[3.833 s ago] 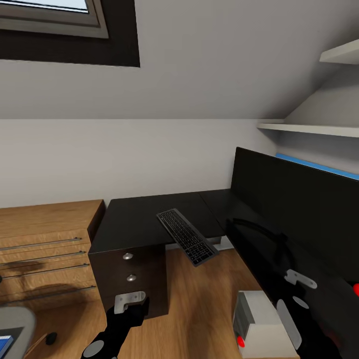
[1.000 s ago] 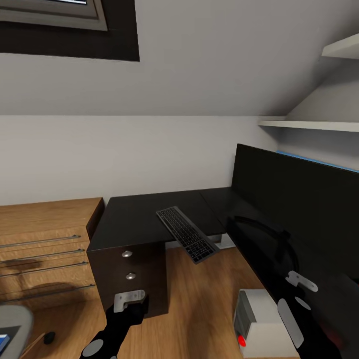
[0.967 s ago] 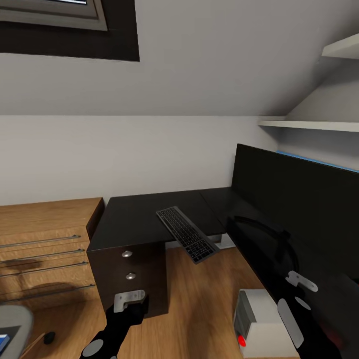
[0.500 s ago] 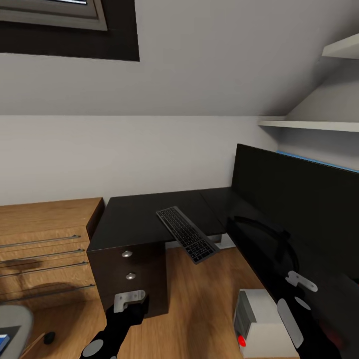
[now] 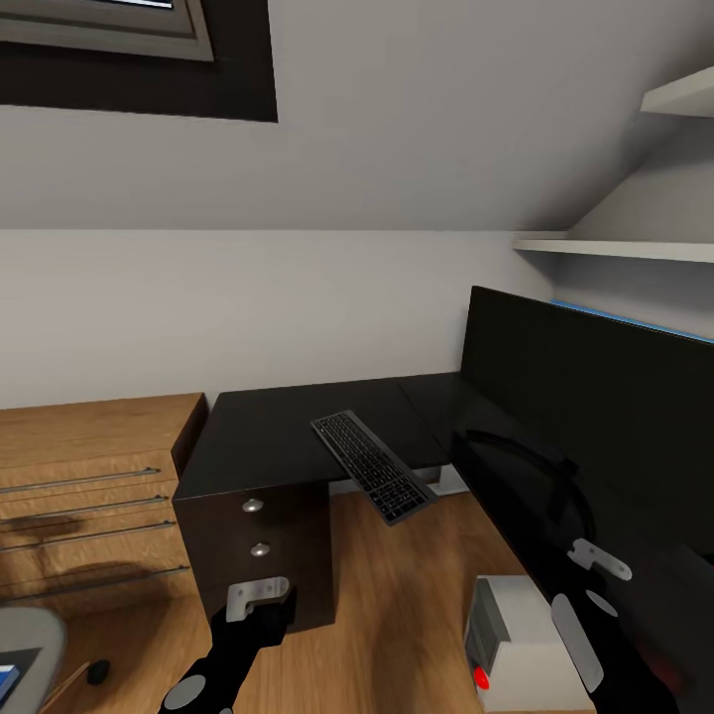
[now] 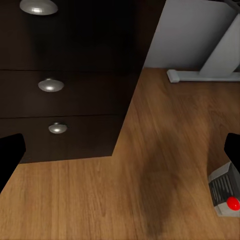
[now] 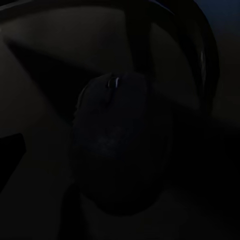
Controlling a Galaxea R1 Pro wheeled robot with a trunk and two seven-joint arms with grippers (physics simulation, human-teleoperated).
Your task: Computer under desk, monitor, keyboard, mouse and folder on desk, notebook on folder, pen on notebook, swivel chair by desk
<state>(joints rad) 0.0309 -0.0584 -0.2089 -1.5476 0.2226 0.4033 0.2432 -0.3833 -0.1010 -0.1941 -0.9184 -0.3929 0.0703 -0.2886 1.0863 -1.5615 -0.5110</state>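
The desk (image 5: 268, 436) has a black top and a drawer unit (image 6: 60, 85) with silver knobs. The keyboard (image 5: 372, 466) lies slanted on the desk, one end overhanging the front edge. The monitor (image 5: 595, 416) stands at the right, close to the camera. Below it on the floor is the white computer (image 5: 511, 645) (image 6: 225, 195). The mouse (image 7: 112, 145) lies dark and close under my right gripper (image 5: 593, 565), which looks open. My left gripper (image 5: 260, 595) hangs open in front of the drawers. The swivel chair (image 5: 25, 635) with the blue folder (image 5: 8, 679) shows at the lower left corner.
A low light-wood cabinet (image 5: 89, 486) stands left of the desk. The white desk leg (image 6: 210, 65) rests on the wood floor (image 5: 407, 595) between the drawers and the computer. Wall shelves (image 5: 615, 253) hang at the upper right.
Nothing has moved in the last second. Since 3.8 s ago the whole view has shifted slightly, so the camera moved.
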